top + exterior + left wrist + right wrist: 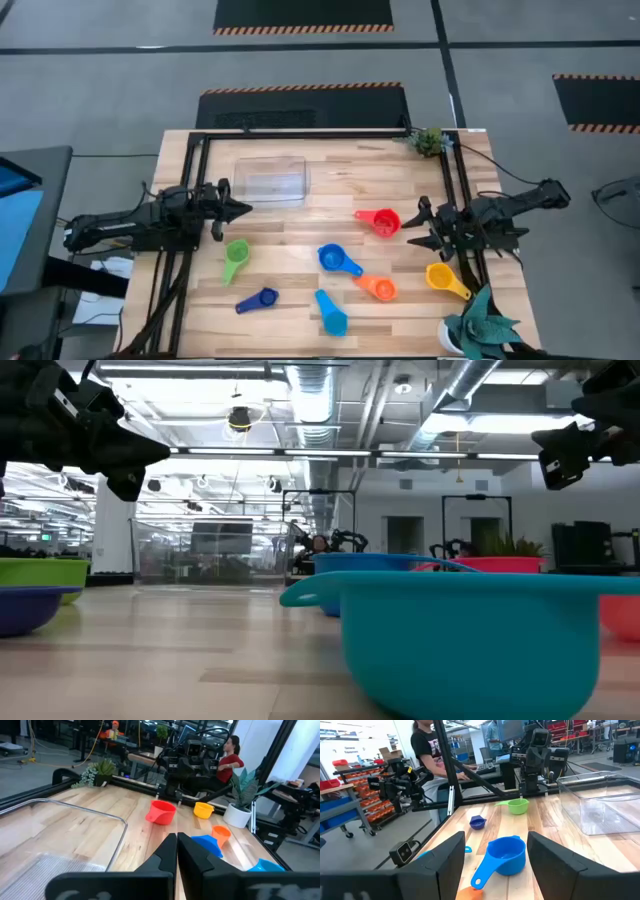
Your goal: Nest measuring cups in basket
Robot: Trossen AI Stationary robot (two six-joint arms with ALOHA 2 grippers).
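Left pincer (243,209): left of centre in the high view, just below the basket's left end; fingers pressed together, holding nothing, touching no cup.
Right pincer (412,228): right of centre, fingers spread wide, empty; its tips sit just right of the red cup, apart from it.
Basket (272,180): clear bin, upper middle of the tabletop (340,170), no cups inside.
Red cup (380,221): centre right, handle pointing left.
Green cup (236,257): lower left, below the left pincer.
Blue cup (336,260): centre, below the red cup.
Orange cup (378,287): just right and below the blue cup.
Yellow cup (443,278): lower right, below the right pincer.
Dark blue cup (260,300): lower left of centre.
Light blue cup (331,313): bottom centre, near the tabletop's edge.
Plants: one at the upper right corner (429,141), one at the lower right (480,325).
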